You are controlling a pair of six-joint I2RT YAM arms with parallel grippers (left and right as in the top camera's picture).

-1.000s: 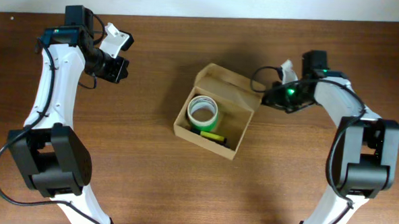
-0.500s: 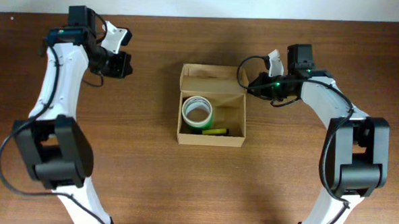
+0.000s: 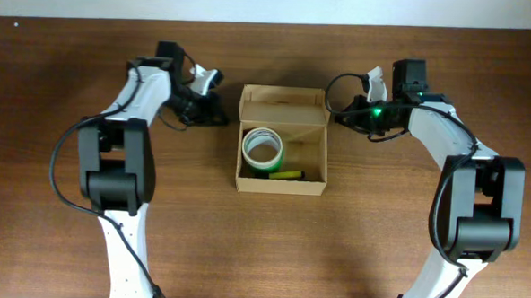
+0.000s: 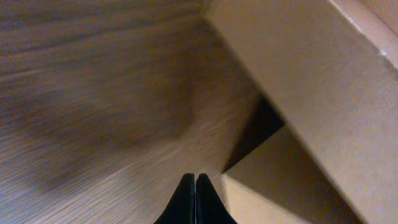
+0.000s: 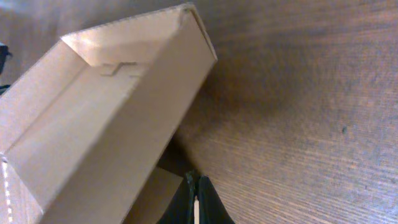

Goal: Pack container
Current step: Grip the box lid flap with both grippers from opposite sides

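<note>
The container (image 3: pixel 280 186), a tan cardboard box, sits square at the table's middle with its flap lid (image 3: pixel 283 106) raised at the far side. Inside lie a green and white tape roll (image 3: pixel 264 147) and a yellow-green marker (image 3: pixel 286 175). My left gripper (image 3: pixel 224 118) is shut and empty at the box's far left corner; in the left wrist view its tips (image 4: pixel 196 185) sit just beside the cardboard (image 4: pixel 323 81). My right gripper (image 3: pixel 336 116) is shut at the far right corner; in the right wrist view its tips (image 5: pixel 193 182) touch the box under the lid (image 5: pixel 106 124).
Brown wooden table (image 3: pixel 261 248) all around the box. Both arm bases stand at the near edge, left (image 3: pixel 112 169) and right (image 3: pixel 479 203). No other loose objects show.
The box turned from skewed to square a second ago and has stayed put since. My left gripper swung in from the far left to the box's left corner. The right gripper barely moved.
</note>
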